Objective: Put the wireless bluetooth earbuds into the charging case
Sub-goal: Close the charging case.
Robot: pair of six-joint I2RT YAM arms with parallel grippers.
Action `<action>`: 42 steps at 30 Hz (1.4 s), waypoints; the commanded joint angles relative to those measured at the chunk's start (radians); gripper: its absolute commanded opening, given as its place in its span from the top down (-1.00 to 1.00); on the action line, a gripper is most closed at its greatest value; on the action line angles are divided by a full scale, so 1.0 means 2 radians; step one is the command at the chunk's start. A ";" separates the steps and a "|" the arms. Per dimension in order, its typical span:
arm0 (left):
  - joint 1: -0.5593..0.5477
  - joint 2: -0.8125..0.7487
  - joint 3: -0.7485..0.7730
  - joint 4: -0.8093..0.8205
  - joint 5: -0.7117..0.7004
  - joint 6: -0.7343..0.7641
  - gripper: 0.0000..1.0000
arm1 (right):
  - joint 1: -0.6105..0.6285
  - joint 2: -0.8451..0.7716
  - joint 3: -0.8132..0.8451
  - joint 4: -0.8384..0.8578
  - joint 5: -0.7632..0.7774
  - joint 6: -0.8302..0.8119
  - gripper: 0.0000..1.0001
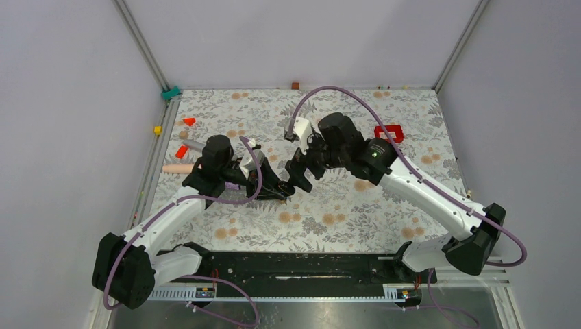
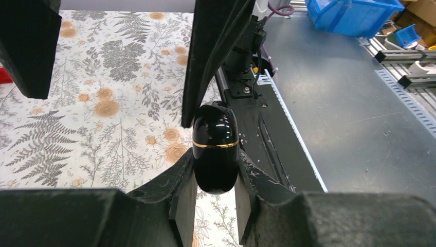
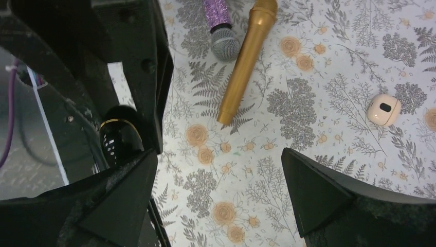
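Observation:
The charging case [image 2: 216, 146], glossy black with a thin gold band and its lid closed, is pinched at its lower half by my left gripper [image 2: 216, 177], which is shut on it. Seen from above, the left gripper [image 1: 282, 186] holds it over the middle of the table. My right gripper [image 1: 301, 173] hangs right in front of it, open. One of its fingers [image 2: 216, 51] ends close to the case's top. The right gripper [image 3: 221, 190] holds nothing, and the case [image 3: 119, 140] shows just behind its left finger. The earbuds are out of view.
A gold microphone [image 3: 249, 56] and a purple microphone with a grey head [image 3: 221, 31] lie on the floral cloth. A small cream-pink rounded object [image 3: 383, 109] lies to their right. A red block [image 1: 389, 132] and small red pieces [image 1: 181, 151] sit farther off.

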 commanded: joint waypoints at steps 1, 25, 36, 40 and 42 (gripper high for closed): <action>-0.002 -0.008 0.003 0.017 0.018 0.011 1.00 | -0.002 -0.033 0.015 -0.025 -0.108 -0.022 -0.99; -0.002 -0.008 0.004 0.018 0.018 0.011 1.00 | -0.006 -0.029 0.002 -0.021 -0.187 -0.029 -0.94; -0.002 -0.010 0.004 0.017 0.017 0.012 1.00 | -0.006 -0.019 -0.013 -0.012 -0.210 -0.044 -0.38; -0.001 -0.010 0.003 0.017 0.015 0.011 1.00 | -0.005 -0.018 -0.018 -0.003 -0.206 -0.045 -0.28; -0.001 -0.010 0.004 0.017 0.014 0.010 1.00 | -0.005 -0.016 -0.020 -0.001 -0.203 -0.045 -0.21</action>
